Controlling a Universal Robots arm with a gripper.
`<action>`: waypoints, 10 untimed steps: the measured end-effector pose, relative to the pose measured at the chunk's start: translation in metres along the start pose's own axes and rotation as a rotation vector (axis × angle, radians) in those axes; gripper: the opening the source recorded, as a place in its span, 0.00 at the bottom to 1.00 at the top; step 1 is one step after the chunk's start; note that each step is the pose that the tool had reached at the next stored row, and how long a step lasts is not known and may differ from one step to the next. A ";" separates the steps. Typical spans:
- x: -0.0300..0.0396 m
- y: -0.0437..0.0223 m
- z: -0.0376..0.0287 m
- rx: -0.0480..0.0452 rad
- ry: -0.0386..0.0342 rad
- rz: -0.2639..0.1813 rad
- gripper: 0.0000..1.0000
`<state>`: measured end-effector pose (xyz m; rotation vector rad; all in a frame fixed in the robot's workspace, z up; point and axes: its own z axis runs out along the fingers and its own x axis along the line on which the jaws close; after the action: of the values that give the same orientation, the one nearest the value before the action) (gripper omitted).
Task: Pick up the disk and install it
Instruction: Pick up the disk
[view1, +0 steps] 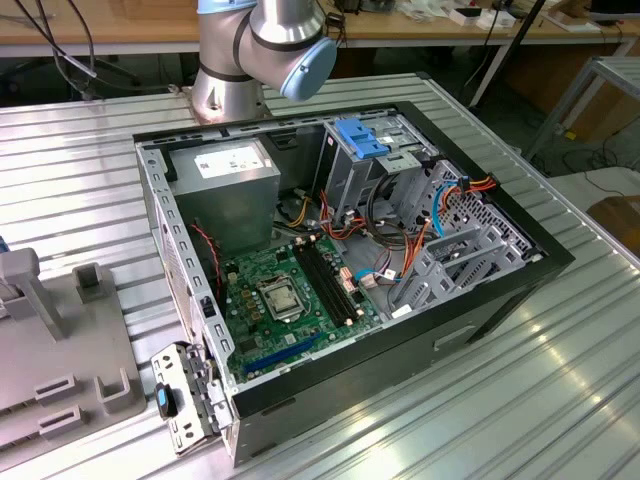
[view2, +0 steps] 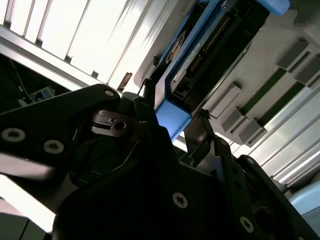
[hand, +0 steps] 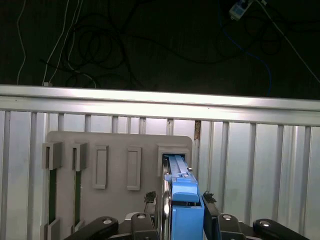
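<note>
Ribbed metal table (hand: 260, 150): I see the blue-railed grey disk (hand: 184, 210) on edge in the holder (hand: 117, 145), its length running toward my wrist, fingers (hand: 207, 199) spread astride it.

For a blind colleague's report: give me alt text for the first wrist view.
The gripper straddles the blue-railed disk, which stands on edge in a slot of a grey holder on a ribbed metal table. Beyond lie cables.

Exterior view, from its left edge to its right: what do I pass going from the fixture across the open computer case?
Grey fixture plate → expansion-slot bracket → CPU socket → memory slots → grey drive cage.
</note>
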<state>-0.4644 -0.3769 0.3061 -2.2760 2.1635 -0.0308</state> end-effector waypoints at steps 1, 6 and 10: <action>0.0000 0.0000 0.0000 -0.0001 0.0001 0.000 0.50; 0.0000 0.0000 0.0003 0.0000 0.0000 0.000 0.37; 0.0000 0.0000 0.0004 0.0000 0.0000 0.000 0.37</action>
<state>-0.4644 -0.3769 0.3057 -2.2760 2.1635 -0.0308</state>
